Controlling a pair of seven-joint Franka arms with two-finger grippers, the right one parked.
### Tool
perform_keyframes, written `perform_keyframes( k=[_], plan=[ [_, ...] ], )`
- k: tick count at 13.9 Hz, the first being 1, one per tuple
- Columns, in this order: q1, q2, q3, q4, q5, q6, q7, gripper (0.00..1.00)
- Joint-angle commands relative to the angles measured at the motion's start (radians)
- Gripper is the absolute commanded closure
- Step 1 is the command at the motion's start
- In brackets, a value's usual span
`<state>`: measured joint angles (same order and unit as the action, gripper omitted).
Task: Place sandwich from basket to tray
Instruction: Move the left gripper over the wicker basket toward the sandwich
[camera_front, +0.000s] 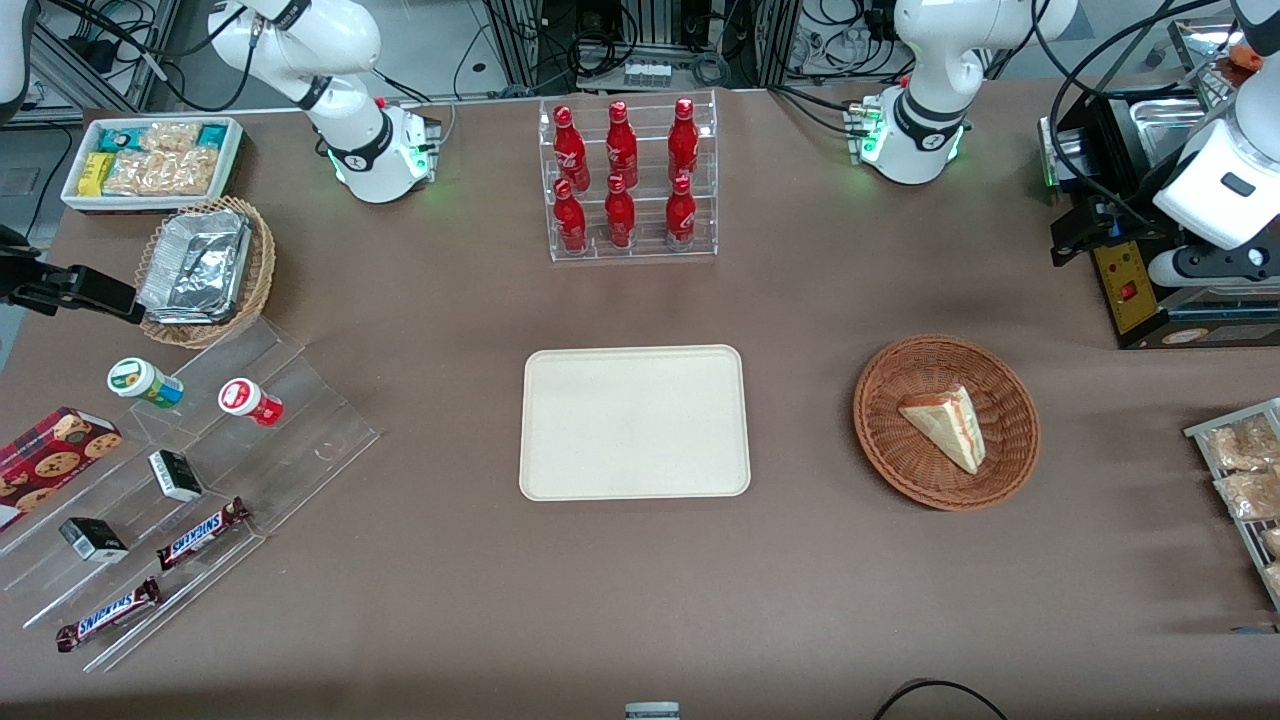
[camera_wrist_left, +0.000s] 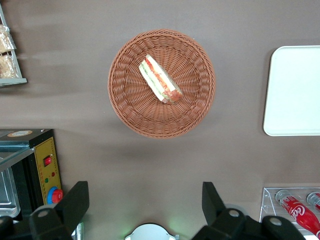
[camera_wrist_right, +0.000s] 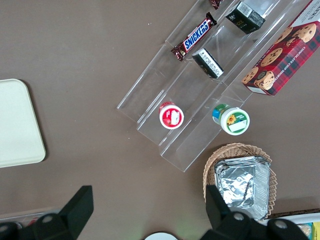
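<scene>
End effector (camera_wrist_left: 145, 202): fingers spread wide, empty, high over the tabletop (camera_front: 640, 580).
Sandwich (camera_wrist_left: 160, 79): lying in the basket (camera_wrist_left: 125, 100), untouched.
Tray (camera_front: 634, 421): beside the basket, bare.
Risk: soft wedge may crush or slip; the fingers could snag the wicker.

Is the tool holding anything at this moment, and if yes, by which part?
Nothing is held. The tool is open, above the table, apart from the basket; the sandwich lies inside it.

Six red bottles (camera_front: 625, 178) stand in a clear tiered rack (camera_front: 630, 245); a tan wicker basket (camera_front: 255, 290) holds foil trays (camera_front: 195, 262); Snickers bars (camera_front: 200, 532), a cookie box (camera_front: 55, 452) and two small tubs (camera_front: 145, 382) sit on clear stepped shelves (camera_front: 290, 420); a white bin (camera_front: 235, 150) holds snack packets (camera_front: 165, 160)
</scene>
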<state>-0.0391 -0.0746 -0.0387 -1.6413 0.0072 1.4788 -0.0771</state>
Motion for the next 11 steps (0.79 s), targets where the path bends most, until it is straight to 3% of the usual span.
perform_keyframes(
  k=[1, 4, 6, 11],
  plan=[
    [0.004, -0.002, -0.006, -0.003, -0.004, 0.012, 0.002, 0.00],
    [0.005, 0.012, 0.000, -0.122, 0.010, 0.128, -0.004, 0.00],
    [0.005, 0.015, 0.002, -0.243, 0.013, 0.306, -0.044, 0.00],
    [0.005, 0.097, 0.000, -0.391, 0.017, 0.583, -0.332, 0.00]
  ],
)
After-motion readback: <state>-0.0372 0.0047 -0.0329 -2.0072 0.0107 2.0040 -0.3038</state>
